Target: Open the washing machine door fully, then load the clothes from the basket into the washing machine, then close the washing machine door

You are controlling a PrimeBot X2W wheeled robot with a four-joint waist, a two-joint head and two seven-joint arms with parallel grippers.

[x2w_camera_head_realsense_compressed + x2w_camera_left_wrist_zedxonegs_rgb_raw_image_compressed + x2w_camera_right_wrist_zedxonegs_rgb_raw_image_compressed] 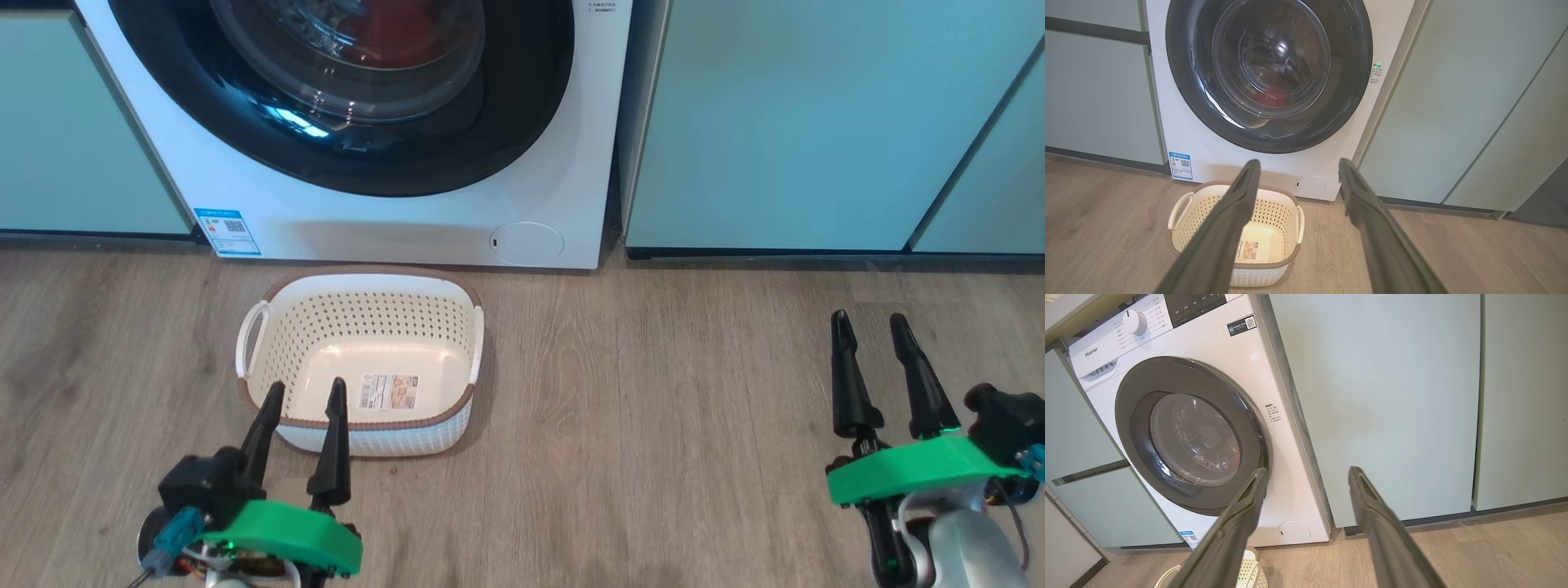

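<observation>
The washing machine door (1269, 73) is shut, red clothes (1272, 98) behind its glass.

A home laundry nook, we think.
We see a white front-loading washing machine (1208, 343) built in between pale teal flat-fronted cabinets (1392, 396), grey wood-plank flooring (653, 392) before it, and a white perforated plastic basket (359, 331) at its foot.

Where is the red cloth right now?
In the left wrist view, the red cloth sits low inside the washing machine, behind the glass of the closed door, above the basket on the floor.
</observation>
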